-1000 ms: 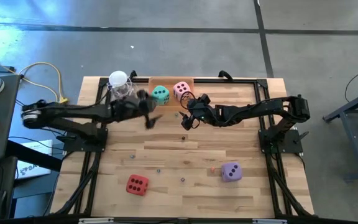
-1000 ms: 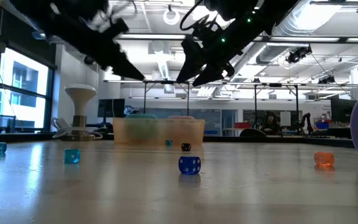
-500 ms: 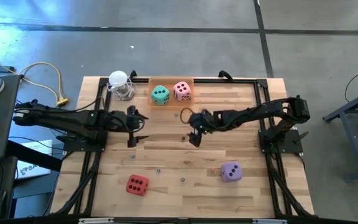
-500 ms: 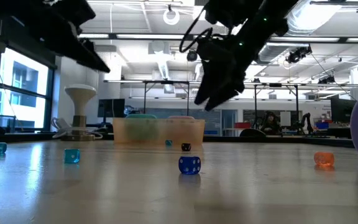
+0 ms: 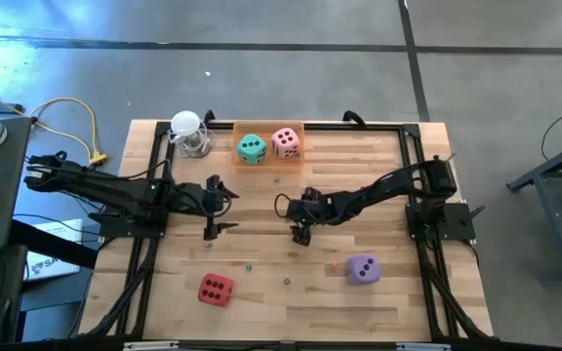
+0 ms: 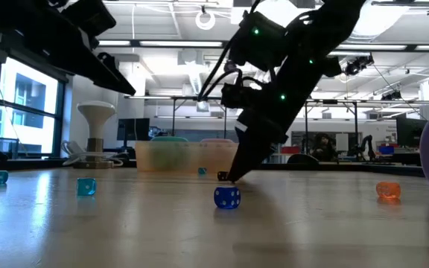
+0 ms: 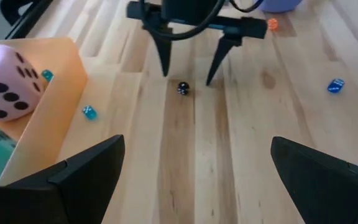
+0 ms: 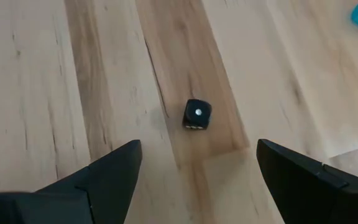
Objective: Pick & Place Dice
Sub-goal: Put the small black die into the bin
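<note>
Precision matters: the right gripper hangs open, its fingers either side of a small black die on the table, and should descend squarely before closing. Left gripper waits open nearby. An orange tray holds the teal die and pink die; the red die and purple die lie near the table's front.

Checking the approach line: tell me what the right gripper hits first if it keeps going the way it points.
Most likely the small black die: it lies between the open fingers of the right gripper, just ahead, with the wooden table right under it.
</note>
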`<state>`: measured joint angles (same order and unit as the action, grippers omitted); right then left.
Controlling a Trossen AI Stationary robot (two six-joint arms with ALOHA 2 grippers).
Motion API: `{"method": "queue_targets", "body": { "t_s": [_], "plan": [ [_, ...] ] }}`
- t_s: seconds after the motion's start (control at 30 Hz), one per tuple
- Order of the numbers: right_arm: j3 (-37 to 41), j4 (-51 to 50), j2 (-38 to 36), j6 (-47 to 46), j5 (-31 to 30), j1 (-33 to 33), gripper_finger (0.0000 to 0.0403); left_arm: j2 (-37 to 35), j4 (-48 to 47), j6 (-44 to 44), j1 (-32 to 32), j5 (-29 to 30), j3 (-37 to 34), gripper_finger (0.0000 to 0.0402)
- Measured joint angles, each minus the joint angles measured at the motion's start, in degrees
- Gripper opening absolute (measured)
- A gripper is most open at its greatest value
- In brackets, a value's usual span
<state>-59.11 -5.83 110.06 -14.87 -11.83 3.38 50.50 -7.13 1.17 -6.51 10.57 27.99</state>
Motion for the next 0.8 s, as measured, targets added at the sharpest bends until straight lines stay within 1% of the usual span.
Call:
{"method": "queue_targets", "body": {
  "t_s": [0.23,0.37,0.43,0.57,0.8],
  "plan": [
    [-0.1,3.8,1.6,0.8,1.9,-1.3,0.0312,0.0,0.4,0.0,-1.5,0.0,0.0,0.0395],
    [0.0,4.1,1.7,1.2,1.9,-1.6,0.0311,0.0,0.5,0.0,-1.6,0.0,0.0,0.0395],
    [0.0,4.0,1.8,1.2,1.8,-1.7,0.0304,0.0,0.5,0.3,-1.6,0.0,0.0,0.0395],
    [0.0,4.0,1.8,1.2,1.8,-1.7,0.0270,0.0,0.5,0.5,-1.6,0.0,0.0,0.0395],
    [0.0,4.5,1.9,1.2,1.6,-2.1,0.0172,0.0,0.5,0.5,-1.6,-0.1,0.0,0.0395]
  ]
}}
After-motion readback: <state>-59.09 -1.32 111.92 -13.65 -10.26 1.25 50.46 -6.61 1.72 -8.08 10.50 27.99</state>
